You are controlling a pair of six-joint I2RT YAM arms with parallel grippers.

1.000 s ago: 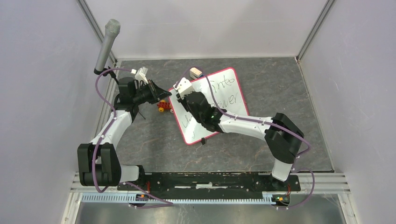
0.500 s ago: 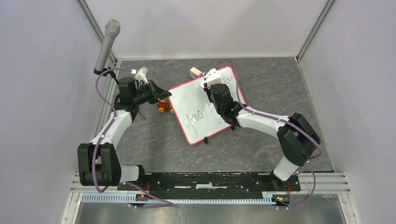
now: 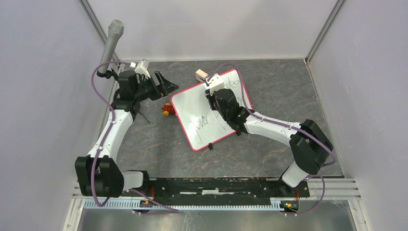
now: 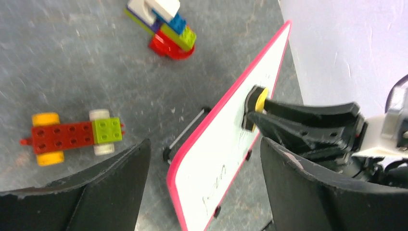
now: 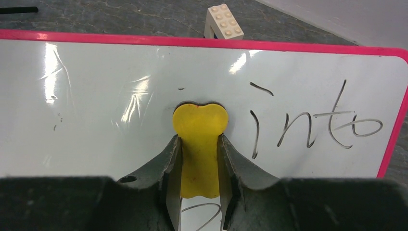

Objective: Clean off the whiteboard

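Note:
The whiteboard [image 3: 195, 108], white with a pink rim, lies tilted on the grey table. Black writing remains at its far right [image 5: 312, 127] and lower middle [image 3: 208, 120]. My right gripper [image 3: 214, 94] is over the board's far part, shut on a yellow eraser [image 5: 199, 125] that presses on the board [image 5: 96, 120] left of the word "into". My left gripper [image 3: 169, 85] hangs open beside the board's left corner, apart from it. In the left wrist view the board's rim [image 4: 219, 108] runs between the wide jaws of that gripper [image 4: 205, 144], and the eraser [image 4: 260, 100] shows edge-on.
A red and green toy-brick car [image 3: 168, 109] sits just left of the board, also [image 4: 72, 137]. A stack of coloured bricks [image 4: 166, 26] lies beyond it. A beige brick [image 3: 201, 74] rests past the board's far edge. A microphone [image 3: 109, 45] stands at the back left.
My left gripper has opened and drawn back from the board's left corner. The right gripper swept the eraser from the left part toward the far right; writing there remains.

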